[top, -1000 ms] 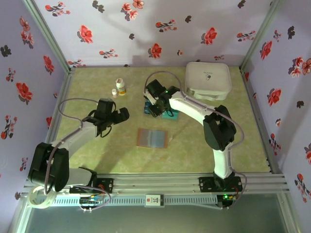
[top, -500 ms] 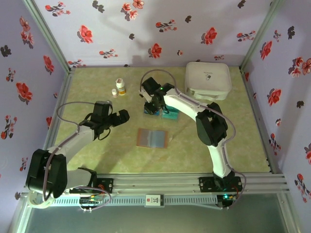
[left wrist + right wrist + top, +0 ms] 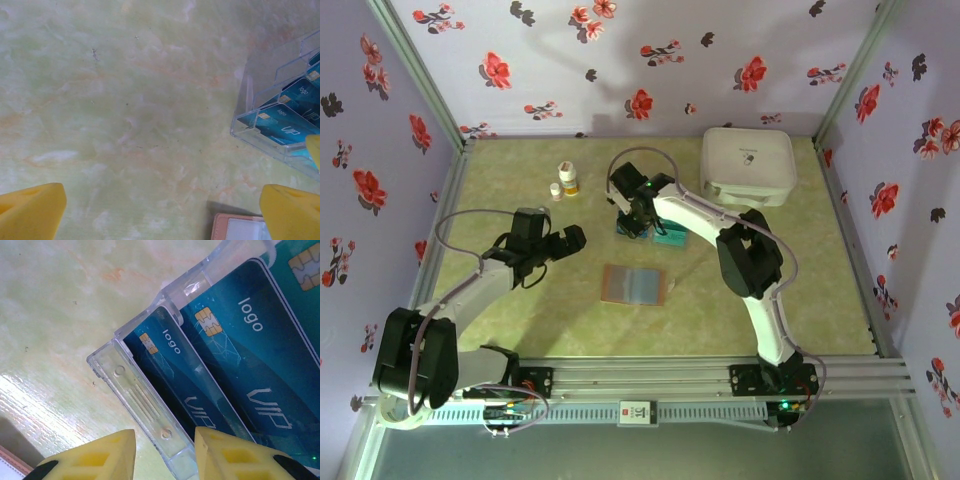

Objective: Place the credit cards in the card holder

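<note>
Several teal-blue credit cards [image 3: 227, 360] stand in the slots of a clear plastic rack [image 3: 142, 400]; from above the rack [image 3: 667, 238] sits mid-table. My right gripper [image 3: 634, 222] hangs over the rack's left end. Its yellow fingertips [image 3: 165, 455] straddle the rack's end wall and the first card [image 3: 167, 372], open with a narrow gap. The brown card holder [image 3: 634, 284] lies open and flat nearer the arms, and its corner [image 3: 240, 227] shows in the left wrist view. My left gripper [image 3: 560, 240] hovers left of it, jaws [image 3: 162, 215] wide open and empty, cards [image 3: 282, 117] to its right.
A large white rounded case [image 3: 748, 165] sits at the back right. Two small bottles [image 3: 566, 181] stand at the back left of the middle. Flowered walls close in the green marbled tabletop [image 3: 520, 310] on three sides.
My right gripper has shifted slightly left over the rack's end and its jaws have narrowed. The left arm shifted a little early on, then stayed still, wide open.
</note>
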You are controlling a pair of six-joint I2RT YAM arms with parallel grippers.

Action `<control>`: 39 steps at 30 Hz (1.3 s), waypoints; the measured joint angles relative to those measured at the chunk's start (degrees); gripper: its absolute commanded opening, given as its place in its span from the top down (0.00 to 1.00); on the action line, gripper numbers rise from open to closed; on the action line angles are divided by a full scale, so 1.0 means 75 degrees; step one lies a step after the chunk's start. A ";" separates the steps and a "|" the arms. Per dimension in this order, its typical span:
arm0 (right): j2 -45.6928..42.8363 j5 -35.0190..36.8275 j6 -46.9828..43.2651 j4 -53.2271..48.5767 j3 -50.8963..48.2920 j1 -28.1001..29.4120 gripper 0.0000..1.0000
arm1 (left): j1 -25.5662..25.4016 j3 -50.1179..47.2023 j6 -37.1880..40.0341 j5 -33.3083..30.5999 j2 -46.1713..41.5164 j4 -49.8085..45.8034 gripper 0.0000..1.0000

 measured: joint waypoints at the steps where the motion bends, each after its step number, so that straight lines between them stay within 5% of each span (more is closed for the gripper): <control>1: 0.0003 0.0000 -0.0017 -0.0006 0.0000 0.0006 0.65 | 0.0006 0.0000 0.0000 0.0000 0.0000 0.0000 0.00; 11: 0.0105 0.0000 -0.0079 -0.0125 0.0029 0.0152 0.70 | 0.0015 0.0000 0.0000 0.0050 0.0000 0.0000 0.00; 39: 0.0160 0.0784 -0.0353 -0.0268 0.0259 0.0289 0.63 | 0.0050 -0.0082 -0.0050 0.0052 0.0000 0.0000 0.00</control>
